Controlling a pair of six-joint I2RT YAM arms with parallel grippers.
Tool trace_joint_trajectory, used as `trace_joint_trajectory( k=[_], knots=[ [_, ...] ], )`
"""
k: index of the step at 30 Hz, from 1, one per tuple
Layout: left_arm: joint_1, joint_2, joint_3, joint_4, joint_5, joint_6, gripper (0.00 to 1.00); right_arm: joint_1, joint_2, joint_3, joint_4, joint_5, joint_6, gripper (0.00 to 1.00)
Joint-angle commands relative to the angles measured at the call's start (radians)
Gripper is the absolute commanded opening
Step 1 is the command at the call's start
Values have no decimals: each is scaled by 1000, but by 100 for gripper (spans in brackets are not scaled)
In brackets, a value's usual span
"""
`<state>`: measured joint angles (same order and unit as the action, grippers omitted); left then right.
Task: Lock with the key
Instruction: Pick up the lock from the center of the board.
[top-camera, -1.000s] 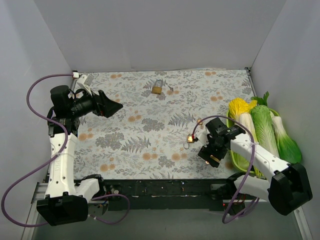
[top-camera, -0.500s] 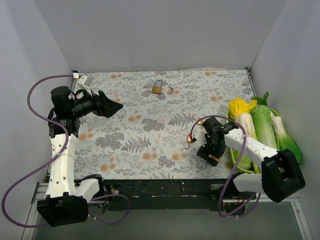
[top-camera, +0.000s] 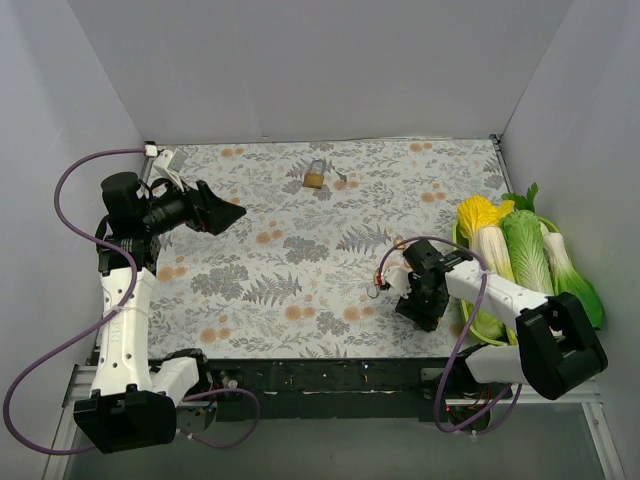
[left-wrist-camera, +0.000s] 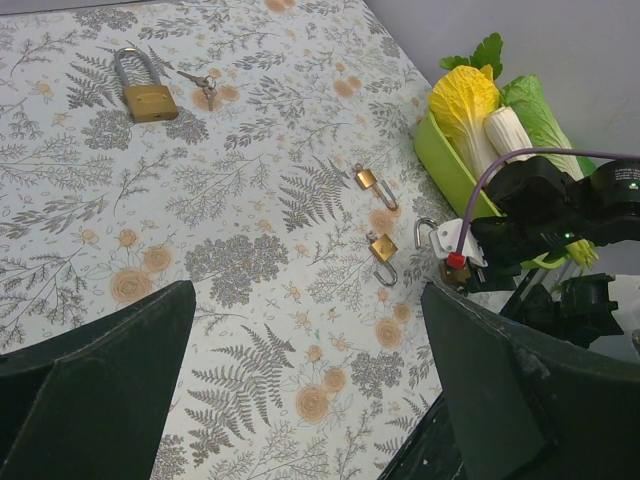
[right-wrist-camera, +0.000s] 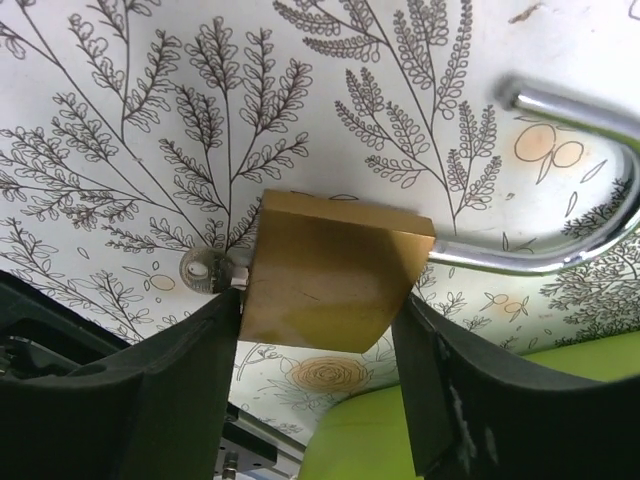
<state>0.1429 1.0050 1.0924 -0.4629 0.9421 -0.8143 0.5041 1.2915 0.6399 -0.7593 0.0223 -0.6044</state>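
While the shackle (right-wrist-camera: 590, 190) stands open, nothing locked yet, my right pincer (right-wrist-camera: 320, 325) flanks the padlock (right-wrist-camera: 335, 275), half closed, grip unclear. The key (right-wrist-camera: 205, 270) juts from the padlock's base. My left pincer (left-wrist-camera: 310, 380) gapes, empty.

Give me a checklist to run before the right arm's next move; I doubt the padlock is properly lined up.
1. Padlock body sits inside the right gripper: ok.
2. Grip on it is firm: cannot tell.
3. Key is seated in the padlock: ok.
4. Shackle is closed: not ok, it stands open.
5. Left gripper is open and away from the padlock: ok.
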Motion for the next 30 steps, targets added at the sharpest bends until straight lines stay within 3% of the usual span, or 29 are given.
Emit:
trace_joint_trajectory(
  k=[1, 3, 6, 16, 22, 25, 30],
  knots=[
    [6, -3, 6, 12, 0, 15, 98, -6, -1, -16, 54, -5, -38, 55],
    [7, 0, 6, 10, -2, 1, 98, -6, -21, 3, 26, -16, -49, 44],
    [6, 9, 12, 0, 26, -8, 98, -4, -72, 52, -21, -79, -60, 2],
    [6, 83, 52, -79, 231, 78, 98, 43, -192, 314, -221, -353, -284, 1],
    [0, 101, -2, -83, 397, 193, 98, 175, -159, 495, -221, -517, -439, 1],
    [-9, 78, -55, -83, 457, 337, 98, 272, -126, 572, -215, -593, -504, 1],
    [-120, 31, -103, -88, 455, 570, 98, 431, -28, 731, -256, -677, -603, 1]
  ],
)
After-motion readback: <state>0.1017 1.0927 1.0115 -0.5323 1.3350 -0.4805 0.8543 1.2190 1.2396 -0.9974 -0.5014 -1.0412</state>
